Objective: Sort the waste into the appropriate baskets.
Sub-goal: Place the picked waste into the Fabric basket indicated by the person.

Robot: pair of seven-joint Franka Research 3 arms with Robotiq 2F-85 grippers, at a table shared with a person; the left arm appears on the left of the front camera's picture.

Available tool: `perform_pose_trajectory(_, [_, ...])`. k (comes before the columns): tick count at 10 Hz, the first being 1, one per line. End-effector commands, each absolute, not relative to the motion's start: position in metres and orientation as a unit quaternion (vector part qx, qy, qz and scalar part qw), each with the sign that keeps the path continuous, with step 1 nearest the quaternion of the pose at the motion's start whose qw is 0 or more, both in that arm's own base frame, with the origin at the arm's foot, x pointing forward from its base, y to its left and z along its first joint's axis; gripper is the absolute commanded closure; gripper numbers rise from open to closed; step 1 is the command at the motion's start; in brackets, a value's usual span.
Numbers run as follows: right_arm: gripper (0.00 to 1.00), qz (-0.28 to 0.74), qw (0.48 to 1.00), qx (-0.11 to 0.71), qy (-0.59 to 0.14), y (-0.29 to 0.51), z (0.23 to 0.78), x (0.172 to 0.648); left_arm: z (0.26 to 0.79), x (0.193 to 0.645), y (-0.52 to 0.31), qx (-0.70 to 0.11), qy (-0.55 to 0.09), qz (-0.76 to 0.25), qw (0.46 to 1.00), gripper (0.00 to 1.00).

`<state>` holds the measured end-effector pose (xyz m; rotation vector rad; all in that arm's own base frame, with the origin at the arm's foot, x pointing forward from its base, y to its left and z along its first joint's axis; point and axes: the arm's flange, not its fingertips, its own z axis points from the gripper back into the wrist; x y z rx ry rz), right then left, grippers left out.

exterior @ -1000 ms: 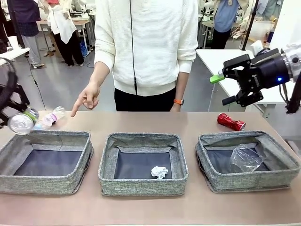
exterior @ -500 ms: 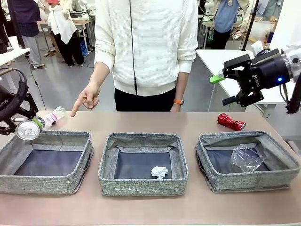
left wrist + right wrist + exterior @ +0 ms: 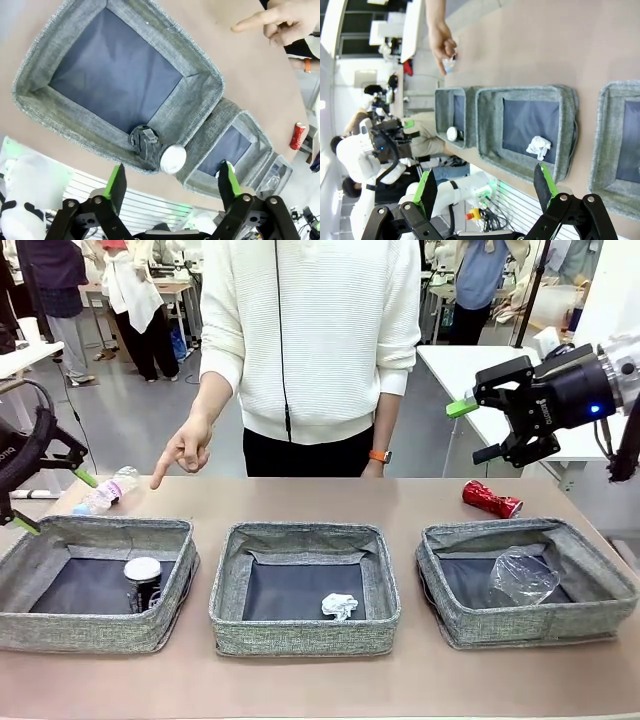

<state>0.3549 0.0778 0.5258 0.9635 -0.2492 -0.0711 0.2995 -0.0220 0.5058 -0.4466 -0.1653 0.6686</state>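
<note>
My left gripper (image 3: 55, 502) hangs open over the far-left corner of the left basket (image 3: 95, 632). A dark printed can (image 3: 143, 583) stands inside that basket, free of the jaws; the left wrist view looks down on the same can (image 3: 148, 145) below the open left gripper (image 3: 172, 182). A paper ball (image 3: 339, 605) lies in the middle basket (image 3: 300, 635). A clear cup (image 3: 523, 575) rests in the right basket (image 3: 530, 625). On the table lie a red can (image 3: 490, 498) and a bottle (image 3: 105, 490). My right gripper (image 3: 473, 430) is open, high at the right.
A person stands at the far side, one hand (image 3: 185, 450) pointing down near the bottle. The right wrist view shows the right gripper (image 3: 485, 187) open and, beyond it, the middle basket (image 3: 490, 140) and the paper ball (image 3: 538, 146). Bare table lies in front of the baskets.
My left gripper opened and let go of the dark can, which dropped into the left basket. The gripper hardly moved. The right arm stayed still.
</note>
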Motion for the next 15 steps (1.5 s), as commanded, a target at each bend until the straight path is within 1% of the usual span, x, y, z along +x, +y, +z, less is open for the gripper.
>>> perform_pose_trajectory(1, [0.0,-0.04,0.88,0.458,-0.115,0.079,0.529,0.355,0.479,0.272,-0.022,-0.259,-0.085,0.313,0.91,0.0])
perform_pose_trajectory(2, [0.0,-0.04,0.88,0.458,-0.115,0.079,0.529,0.355,0.479,0.27,-0.022,-0.328,-0.042,0.285,0.9,0.0])
perform_pose_trajectory(3, [0.0,-0.04,0.88,0.458,-0.115,0.079,0.529,0.355,0.482,0.266,-0.019,-0.457,0.005,0.228,0.86,0.0])
perform_pose_trajectory(4, [0.0,-0.04,0.88,0.458,-0.115,0.079,0.529,0.355,0.488,0.261,-0.015,-0.559,0.025,0.163,0.813,0.0])
perform_pose_trajectory(5, [0.0,-0.04,0.88,0.458,-0.115,0.079,0.529,0.355,0.493,0.257,-0.012,-0.643,0.02,0.108,0.758,0.0])
perform_pose_trajectory(7, [0.0,-0.04,0.88,0.458,-0.115,0.079,0.529,0.355,0.494,0.252,-0.003,-0.76,-0.017,0.014,0.65,0.0])
perform_pose_trajectory(8, [0.0,-0.04,0.88,0.458,-0.115,0.079,0.529,0.355,0.491,0.252,0.001,-0.779,-0.009,-0.004,0.627,0.0])
perform_pose_trajectory(9, [0.0,-0.04,0.88,0.458,-0.115,0.079,0.529,0.355,0.487,0.253,0.001,-0.768,-0.001,0.02,0.64,0.0])
perform_pose_trajectory(10, [0.0,-0.04,0.88,0.458,-0.115,0.079,0.529,0.355,0.552,0.284,0.013,-0.674,-0.074,0.112,0.726,0.0])
perform_pose_trajectory(15, [0.0,-0.04,0.88,0.458,-0.115,0.079,0.529,0.355,0.552,0.284,0.013,-0.674,-0.074,0.112,0.726,0.0])
